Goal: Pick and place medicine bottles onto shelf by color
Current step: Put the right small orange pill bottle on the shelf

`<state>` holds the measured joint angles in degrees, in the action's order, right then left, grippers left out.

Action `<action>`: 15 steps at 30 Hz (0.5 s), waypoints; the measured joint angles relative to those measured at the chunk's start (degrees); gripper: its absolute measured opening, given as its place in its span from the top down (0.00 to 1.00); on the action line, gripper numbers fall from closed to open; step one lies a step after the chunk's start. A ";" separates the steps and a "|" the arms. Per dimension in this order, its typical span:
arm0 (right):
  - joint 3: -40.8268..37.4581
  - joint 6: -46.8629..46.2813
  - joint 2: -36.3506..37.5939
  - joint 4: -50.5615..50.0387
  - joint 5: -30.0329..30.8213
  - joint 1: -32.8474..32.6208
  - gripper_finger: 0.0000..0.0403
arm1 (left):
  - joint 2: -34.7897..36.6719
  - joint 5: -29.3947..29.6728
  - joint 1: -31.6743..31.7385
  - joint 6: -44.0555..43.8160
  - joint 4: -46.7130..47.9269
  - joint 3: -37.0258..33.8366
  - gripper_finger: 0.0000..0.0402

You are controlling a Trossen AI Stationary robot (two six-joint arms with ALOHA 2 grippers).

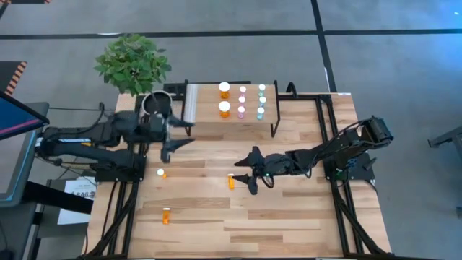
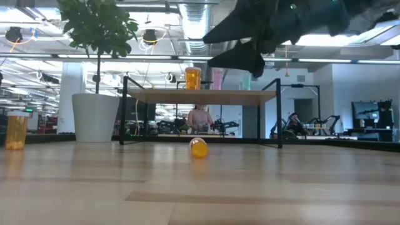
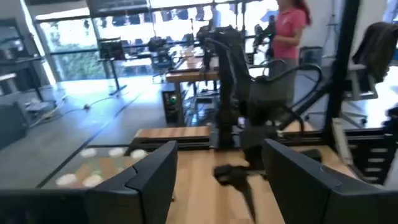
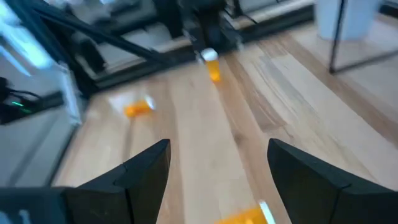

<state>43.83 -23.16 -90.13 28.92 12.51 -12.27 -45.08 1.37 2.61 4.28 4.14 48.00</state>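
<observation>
Nearest on the desk [image 1: 289, 217] an orange bottle [image 1: 166, 215] lies by itself toward the front left, and a second orange bottle [image 1: 231, 180] lies on its side mid-desk, just beside the right gripper [image 1: 247, 175], whose jaws hang wide apart with nothing in them. The low view shows that bottle [image 2: 198, 147] end-on, which the high view cannot, while the right wrist view catches it only at its edge, blurred. A third bottle [image 1: 161, 173] stands near the left gripper [image 1: 173, 144]; its jaws are parted and empty. Farther back, the shelf [image 1: 195, 101] carries two large orange bottles [image 1: 224, 88] and rows of what seem pink and teal ones. A potted plant [image 1: 133, 63] stands behind, and a person [image 3: 291, 28] shows in the room beyond.
</observation>
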 joint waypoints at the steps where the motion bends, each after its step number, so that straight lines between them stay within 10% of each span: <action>1: 1.42 -0.42 0.00 -3.21 1.46 -0.45 0.28 | 1.31 1.59 -1.96 -0.17 -0.33 -1.44 0.45; 15: 14.75 -25.39 -5.87 -32.17 8.56 -3.34 0.28 | 10.21 20.06 -21.71 -4.53 -13.71 -19.86 0.47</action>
<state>58.58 -48.55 -96.00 -3.25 21.07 -15.61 -34.87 21.42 -19.10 -0.25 -9.57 28.14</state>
